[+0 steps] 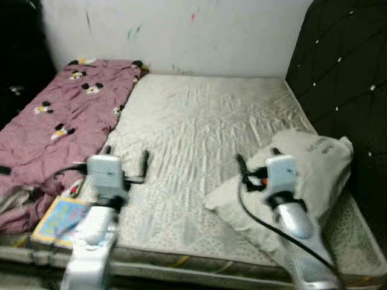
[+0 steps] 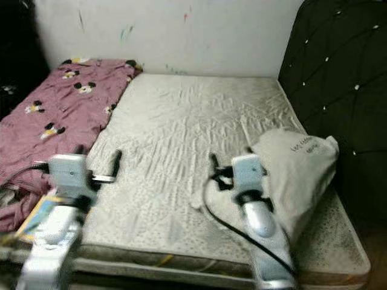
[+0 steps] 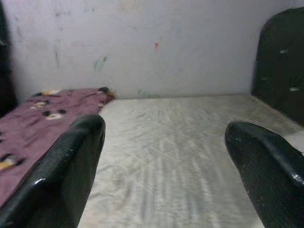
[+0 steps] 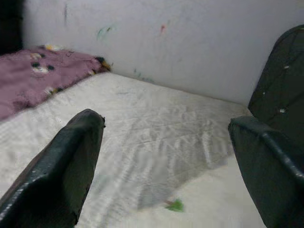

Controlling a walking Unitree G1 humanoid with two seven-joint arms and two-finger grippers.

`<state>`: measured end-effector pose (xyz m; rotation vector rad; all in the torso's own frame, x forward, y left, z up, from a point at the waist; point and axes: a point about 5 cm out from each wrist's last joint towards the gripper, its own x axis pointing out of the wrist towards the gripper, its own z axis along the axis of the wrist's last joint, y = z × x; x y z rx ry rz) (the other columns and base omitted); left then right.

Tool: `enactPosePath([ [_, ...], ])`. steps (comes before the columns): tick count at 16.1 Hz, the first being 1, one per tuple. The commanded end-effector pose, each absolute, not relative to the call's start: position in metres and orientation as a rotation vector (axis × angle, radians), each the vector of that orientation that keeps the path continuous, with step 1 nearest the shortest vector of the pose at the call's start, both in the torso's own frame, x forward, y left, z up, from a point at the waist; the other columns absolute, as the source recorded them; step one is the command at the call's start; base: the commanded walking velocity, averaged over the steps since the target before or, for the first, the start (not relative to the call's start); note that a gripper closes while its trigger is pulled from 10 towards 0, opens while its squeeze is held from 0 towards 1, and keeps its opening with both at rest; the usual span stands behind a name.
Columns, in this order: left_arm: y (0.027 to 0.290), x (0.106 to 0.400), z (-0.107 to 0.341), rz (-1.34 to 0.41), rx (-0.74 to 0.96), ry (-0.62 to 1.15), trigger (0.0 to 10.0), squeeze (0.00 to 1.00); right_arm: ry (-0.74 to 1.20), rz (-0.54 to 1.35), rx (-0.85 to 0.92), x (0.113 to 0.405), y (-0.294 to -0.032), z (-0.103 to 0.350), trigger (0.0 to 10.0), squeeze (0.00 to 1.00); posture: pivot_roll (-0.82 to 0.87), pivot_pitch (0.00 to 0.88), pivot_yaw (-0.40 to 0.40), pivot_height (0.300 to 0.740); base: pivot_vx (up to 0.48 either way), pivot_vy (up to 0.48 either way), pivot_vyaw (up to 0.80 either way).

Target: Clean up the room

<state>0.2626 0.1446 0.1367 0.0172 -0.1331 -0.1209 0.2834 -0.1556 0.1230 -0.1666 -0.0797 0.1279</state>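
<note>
Bed [image 1: 199, 127]: you face a bare cream mattress with a quilted pattern; it fills the middle of the frame and runs up to the wall.
Wall [image 1: 181, 30]: pale, across the top of the frame, with small red and green marks on it.
Headboard [image 1: 344, 78]: dark and tufted, it stands along the right edge of the frame, beside the bed.
Blanket [image 1: 60, 121]: pink with a cartoon mouse print, it lies crumpled along the left side of the bed, from the upper left down to the lower left.
Pillow [image 1: 314, 175]: cream, with dark lettering on its case, it rests on the bed at the right of the frame, near the headboard and touching the mattress.
Book [image 1: 60, 220]: a colourful flat book lies at the lower left, on the near corner of the bed, just beside the blanket's edge.
Left pincer [image 1: 126, 159]: you see it held over the bed at the lower left of centre, fingers spread wide and released, holding nothing; the blanket lies to its left.
Right pincer [image 1: 257, 158]: it is held over the left part of the pillow, fingers apart and released; its own wrist camera shows bare mattress and part of the pillow between them.
</note>
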Motion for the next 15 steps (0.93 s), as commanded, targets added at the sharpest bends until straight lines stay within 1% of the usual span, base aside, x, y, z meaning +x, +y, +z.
enactPosePath([
  [1,0.1525,0.2634,0.1376,-0.098,0.041,-0.131,10.0,0.00,-0.095,0.136,-0.154,0.2858,-0.1513,0.1263,10.0,0.00,-0.01,0.000,0.014,0.740,0.000,-0.270,0.00],
  [5,0.1523,0.2637,0.1373,-0.102,0.041,-0.132,10.0,0.00,-0.091,0.135,-0.151,0.2861,-0.1514,0.1254,10.0,0.00,-0.01,0.000,0.016,0.740,0.000,-0.268,0.00],
  [9,0.1519,0.2640,0.1374,-0.103,0.044,-0.131,10.0,0.00,-0.091,0.134,-0.151,0.2863,-0.1523,0.1253,10.0,0.00,-0.02,0.000,0.018,0.740,0.000,-0.280,-0.51],
  [15,0.1509,0.2655,0.1383,-0.104,0.037,-0.137,10.0,0.00,-0.092,0.131,-0.151,0.2864,-0.1529,0.1247,10.0,0.00,-0.02,0.000,0.017,0.740,0.000,-0.298,0.00],
])
